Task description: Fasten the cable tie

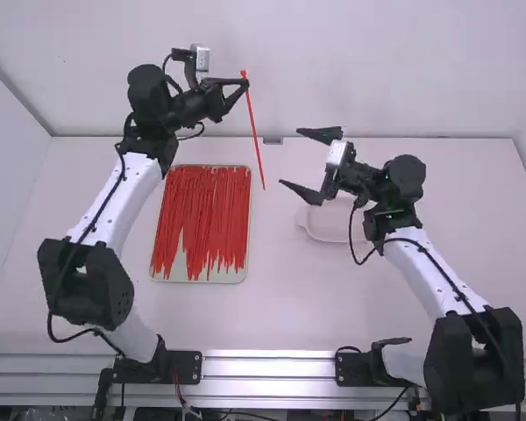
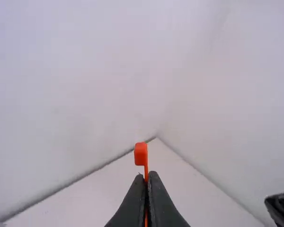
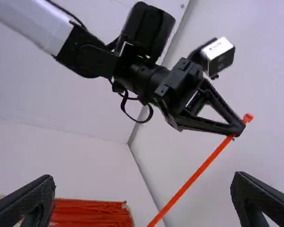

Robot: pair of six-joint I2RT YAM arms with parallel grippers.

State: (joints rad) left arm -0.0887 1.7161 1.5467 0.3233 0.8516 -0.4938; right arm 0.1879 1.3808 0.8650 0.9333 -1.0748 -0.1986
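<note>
Pressed together, the jaws of my left gripper (image 1: 244, 83) are pinching a single red cable tie (image 1: 255, 132) just below its square head, and that head (image 2: 141, 153) pokes out past the fingertips in the left wrist view. The left arm holds it high above the far side of the white table (image 1: 333, 289), close to the back wall. From the pinch the strap hangs down at a slight slant, and its free end is in the air, touching nothing, beyond the far right corner of the tray (image 1: 202, 279).

My right gripper (image 1: 309, 160) has its jaws spread wide, with nothing between them. It sits to the right of the hanging strap and points towards it, one finger (image 1: 320, 133) higher and one lower; the lower one comes near the strap's free end but stays apart from it. From the right wrist camera I see the strap running up diagonally between my two open fingers to the left gripper's closed tips.

The tray lies flat under the left arm, filled with a pile of red ties (image 1: 202, 219) laid roughly side by side. A pale, shallow dish (image 1: 329, 228) (I cannot make out what is in it) rests on the table below the right gripper.
</note>
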